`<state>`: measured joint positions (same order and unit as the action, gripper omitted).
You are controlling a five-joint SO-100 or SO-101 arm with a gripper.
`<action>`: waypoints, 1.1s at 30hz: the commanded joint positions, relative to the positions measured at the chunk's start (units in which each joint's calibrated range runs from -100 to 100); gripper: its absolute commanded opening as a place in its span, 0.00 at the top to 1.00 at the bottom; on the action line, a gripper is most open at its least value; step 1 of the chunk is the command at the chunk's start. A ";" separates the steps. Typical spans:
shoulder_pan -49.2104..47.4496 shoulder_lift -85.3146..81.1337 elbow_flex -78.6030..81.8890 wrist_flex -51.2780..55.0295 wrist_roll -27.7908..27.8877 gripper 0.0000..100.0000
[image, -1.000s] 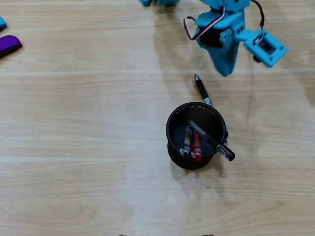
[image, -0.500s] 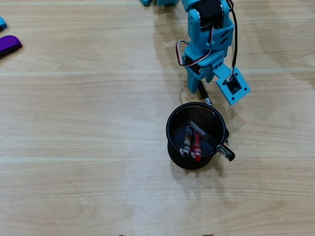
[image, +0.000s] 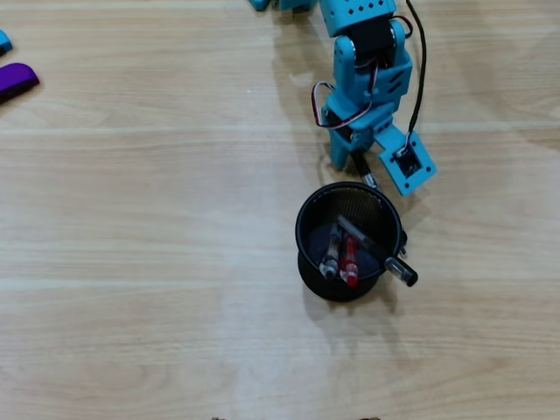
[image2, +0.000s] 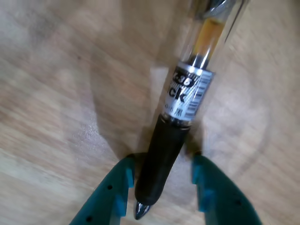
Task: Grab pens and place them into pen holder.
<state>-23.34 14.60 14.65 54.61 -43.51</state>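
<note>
Worktop (image: 131,219) of pale wood is seen bare across the left of the overhead view, apart from a purple object (image: 16,80) at the far left edge. Further right, the black mesh pen holder (image: 308,262) stands upright with a grey pen (image: 331,254) and a red pen (image: 349,261) inside and a black pen (image: 376,249) leaning across its rim. Just above it the blue arm (image: 372,66) is bent down. In the wrist view, a black gel pen (image2: 180,108) lies between the teal jaws (image2: 161,185); a gap shows on each side of the grip, so they are still closing, not yet clamped. For a sound grasp, the jaws should be closed squarely on the rubber grip, then the pen lifted clear and tipped point-down over the holder.
</note>
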 commanded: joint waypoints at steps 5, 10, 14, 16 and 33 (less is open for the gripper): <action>0.20 -8.34 -2.02 1.56 -8.25 0.98; -1.82 -27.53 -19.50 8.18 -9.71 0.98; 7.05 -25.17 -35.79 -5.58 -10.18 0.98; 9.79 -21.36 -34.98 -10.90 -10.28 0.98; 8.83 -12.23 -3.29 -42.27 -14.57 0.98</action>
<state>-14.73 2.58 9.43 14.21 -57.75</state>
